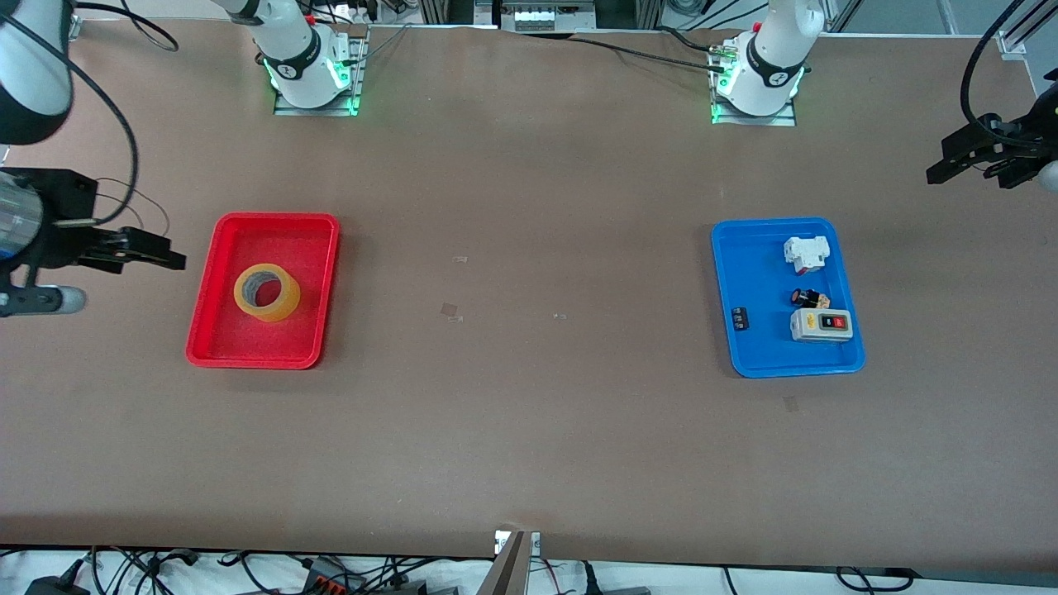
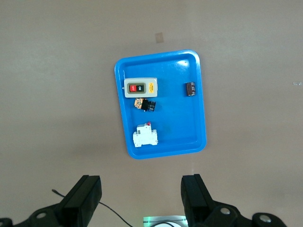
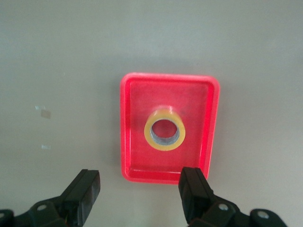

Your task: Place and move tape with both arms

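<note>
The yellow tape roll (image 1: 266, 292) lies flat in the red tray (image 1: 216, 330) toward the right arm's end of the table. It also shows in the right wrist view (image 3: 164, 129), inside the red tray (image 3: 124, 142). My right gripper (image 1: 157, 252) is open and empty, high over the bare table beside the red tray. My left gripper (image 1: 959, 161) is open and empty, high over the table edge at the left arm's end, apart from the blue tray (image 1: 727, 273). Both gripper jaws stand wide apart in their wrist views (image 2: 141, 198) (image 3: 139, 196).
The blue tray (image 2: 201, 118) holds a white breaker (image 1: 806, 253), a white-grey switch box (image 1: 821, 325), a small black-and-orange button (image 1: 809, 297) and a small black part (image 1: 740, 317). Arm bases stand at the table's back edge. Small tape marks dot the middle.
</note>
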